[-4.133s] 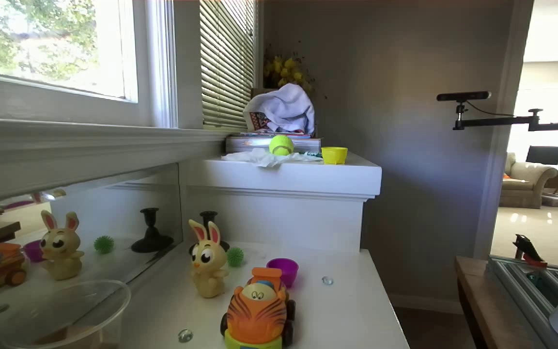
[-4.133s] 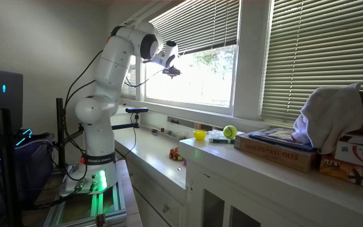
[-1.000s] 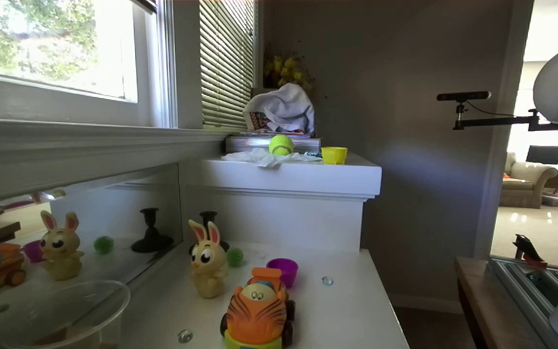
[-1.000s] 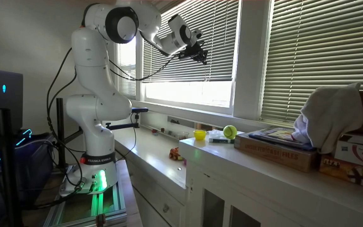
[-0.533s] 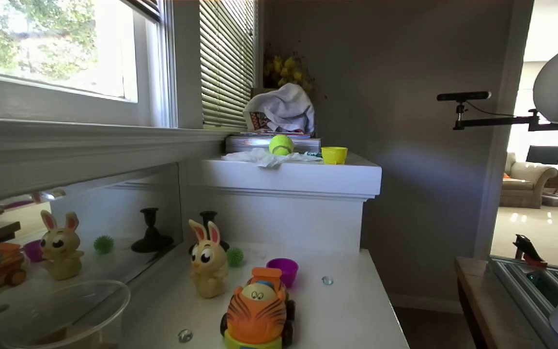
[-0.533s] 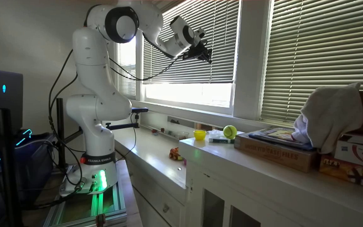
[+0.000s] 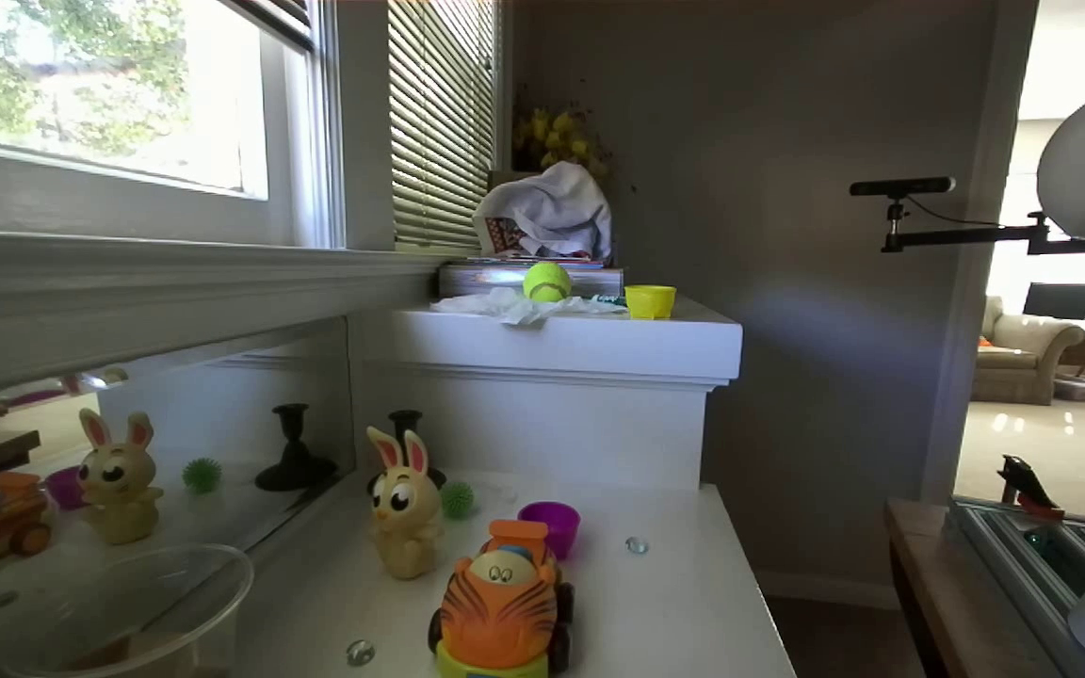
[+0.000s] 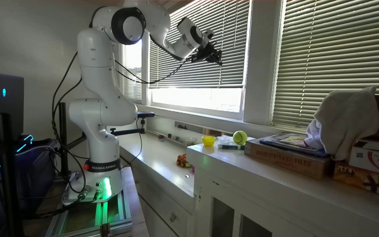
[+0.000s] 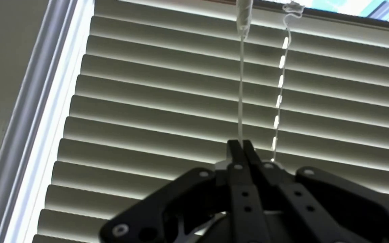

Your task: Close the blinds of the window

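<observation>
The blinds (image 8: pixel 206 74) hang in front of the upper part of the window (image 8: pixel 196 97), covering most of it; you can see a bright strip of bare glass between their bottom edge and the sill (image 7: pixel 175 282). In the wrist view their slats (image 9: pixel 167 82) sit tilted, with thin light lines between them. A pull cord (image 9: pixel 240 87) with a white tassel (image 9: pixel 244 15) runs before the window, and your gripper (image 9: pixel 241 143) is on it: your jaws are brought together, the cord passing in between the fingertips. Your arm (image 8: pixel 99 79) stands to the left of the window in an exterior view and reaches up and across it.

Below the window you have the white counter (image 7: pixel 641 617), carrying an orange toy car (image 7: pixel 505 612), a rabbit figure (image 7: pixel 406 537), a purple cup (image 7: pixel 561 532) and a green spiky ball (image 7: pixel 457 500). A mirror (image 7: pixel 241 405) under the window's sill shows these again. Lower than the window in both exterior views, your raised ledge (image 7: pixel 552 348) holds a tennis ball (image 7: pixel 547 281), a yellow cup (image 7: pixel 650 301), a pale towel (image 7: pixel 557 207) and stacked boxes (image 8: pixel 288 161). A neighbouring blind (image 8: pixel 337 59) hangs just beside the window, behind that towel, reaching down close to sill height.
</observation>
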Robot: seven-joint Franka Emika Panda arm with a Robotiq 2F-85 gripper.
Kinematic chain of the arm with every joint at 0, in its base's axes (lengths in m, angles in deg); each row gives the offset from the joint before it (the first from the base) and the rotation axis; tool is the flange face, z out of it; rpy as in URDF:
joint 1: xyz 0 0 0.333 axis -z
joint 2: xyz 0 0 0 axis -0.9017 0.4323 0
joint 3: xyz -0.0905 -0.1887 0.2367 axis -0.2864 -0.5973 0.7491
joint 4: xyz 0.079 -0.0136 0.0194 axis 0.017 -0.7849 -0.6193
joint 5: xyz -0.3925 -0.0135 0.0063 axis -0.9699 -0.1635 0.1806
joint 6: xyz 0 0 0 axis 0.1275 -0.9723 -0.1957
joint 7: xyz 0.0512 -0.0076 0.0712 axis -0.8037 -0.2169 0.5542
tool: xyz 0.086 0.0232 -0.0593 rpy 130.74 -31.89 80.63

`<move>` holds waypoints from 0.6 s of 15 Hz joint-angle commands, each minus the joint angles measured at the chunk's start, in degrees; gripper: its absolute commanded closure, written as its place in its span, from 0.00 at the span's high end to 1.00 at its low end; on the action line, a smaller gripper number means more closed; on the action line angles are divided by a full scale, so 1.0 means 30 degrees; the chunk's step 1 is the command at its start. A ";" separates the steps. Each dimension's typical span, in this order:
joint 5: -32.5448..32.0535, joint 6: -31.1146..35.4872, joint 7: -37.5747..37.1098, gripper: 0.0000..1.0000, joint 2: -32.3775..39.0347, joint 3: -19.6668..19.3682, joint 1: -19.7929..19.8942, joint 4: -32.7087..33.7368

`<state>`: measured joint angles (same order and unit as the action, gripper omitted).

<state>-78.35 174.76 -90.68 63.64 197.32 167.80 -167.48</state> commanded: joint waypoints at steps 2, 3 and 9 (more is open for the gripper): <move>-0.0969 -0.0821 -0.0623 0.00 0.0047 -0.0222 -0.0978 0.0168; -0.1073 -0.0524 -0.0596 0.00 0.0096 -0.0331 -0.1133 0.0152; -0.2442 0.0114 -0.0591 0.00 0.0411 -0.0775 -0.1355 0.0284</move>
<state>-81.67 174.59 -90.68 63.82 196.17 164.81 -166.92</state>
